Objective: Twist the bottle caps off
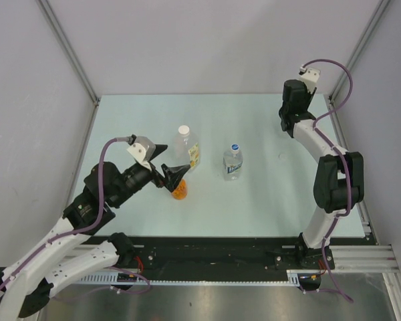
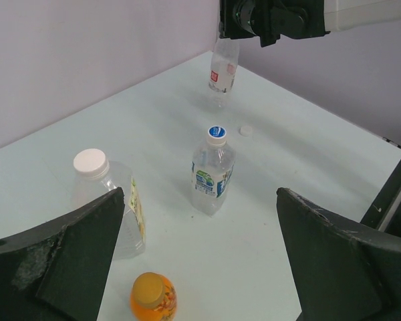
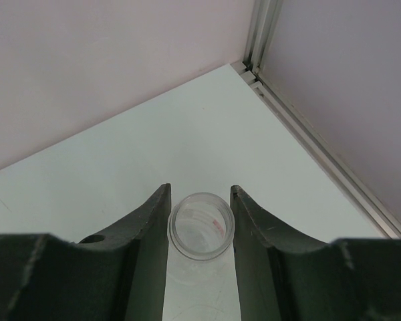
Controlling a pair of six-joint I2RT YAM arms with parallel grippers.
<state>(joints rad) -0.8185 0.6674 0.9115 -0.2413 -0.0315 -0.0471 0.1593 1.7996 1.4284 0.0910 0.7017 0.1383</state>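
Caps first. One small loose white cap [image 2: 246,130] was lying on the table [image 1: 267,200], not on any bottle neck, a bit off to the side of the blue-label bottle. The small slim bottle [image 3: 200,226] had a bare open mouth, and my right wrist cam looked straight down into it. The right gripper [image 3: 199,200] was clamped around that bottle's neck, one finger on each side, over at the far right of the table near the back corner. From the left wrist cam the slim bottle looked tilted under the gripper. I couldn't tell if its base was touching the surface.

The blue cap [image 2: 216,132] with the white mark sat on the mid-sized bottle [image 2: 212,177], which stood upright around the middle of the table. The plain white cap [image 2: 90,161] was on the largest bottle [image 2: 105,182], the yellow-label one. That one stood upright just left of the mid-sized one, with a gap between them.

There was also a small orange bottle [image 2: 154,299] with a yellow-orange cap on it, standing nearer the arm bases than the largest one. The left gripper [image 1: 168,160] hung over it with its fingers spread wide, gripping nothing. In the top view one finger overlapped the orange bottle, so I couldn't say whether they touched.

Plain pale walls [image 1: 207,47] boxed the table in.
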